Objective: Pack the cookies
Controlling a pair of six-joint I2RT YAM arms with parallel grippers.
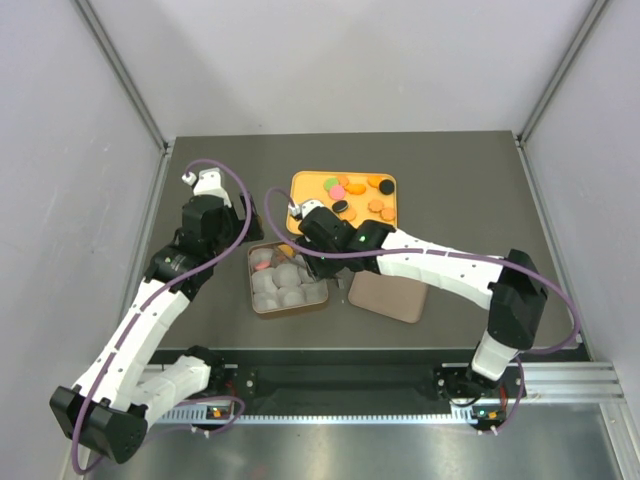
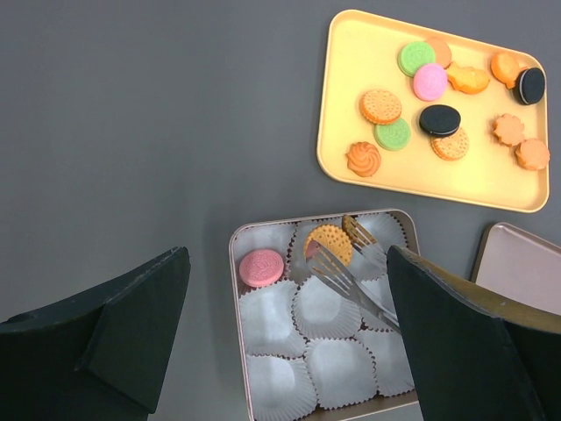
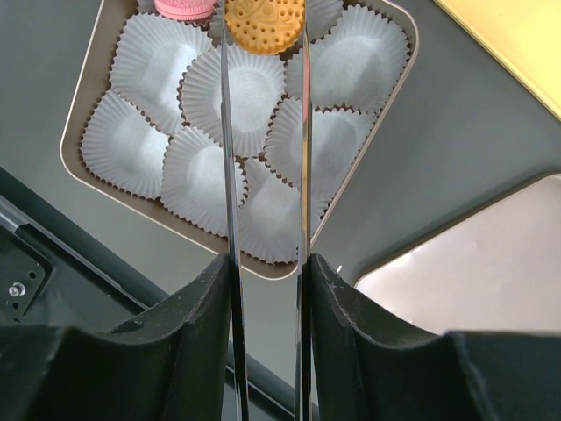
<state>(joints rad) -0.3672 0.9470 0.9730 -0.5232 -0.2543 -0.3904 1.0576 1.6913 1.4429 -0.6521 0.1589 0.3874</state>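
Note:
My right gripper (image 3: 267, 303) is shut on metal tongs (image 3: 230, 175). The tongs' tips pinch a round orange cookie (image 3: 263, 22) over a white paper cup at the far end of the tin (image 3: 289, 270). A pink cookie (image 2: 261, 267) lies in the neighbouring cup. The left wrist view shows the tongs (image 2: 351, 274) and the orange cookie (image 2: 330, 243) from above. More cookies (image 2: 429, 81), orange, green, pink and black, lie on the yellow tray (image 2: 351, 167). My left gripper (image 2: 289, 351) is open and empty, just beyond the far left corner of the tin.
The tin (image 1: 255, 290) holds several empty white paper cups (image 2: 324, 307). Its lid (image 1: 388, 295) lies to the right of it. The yellow tray (image 1: 305, 185) stands behind the tin. Grey walls close in the table on three sides.

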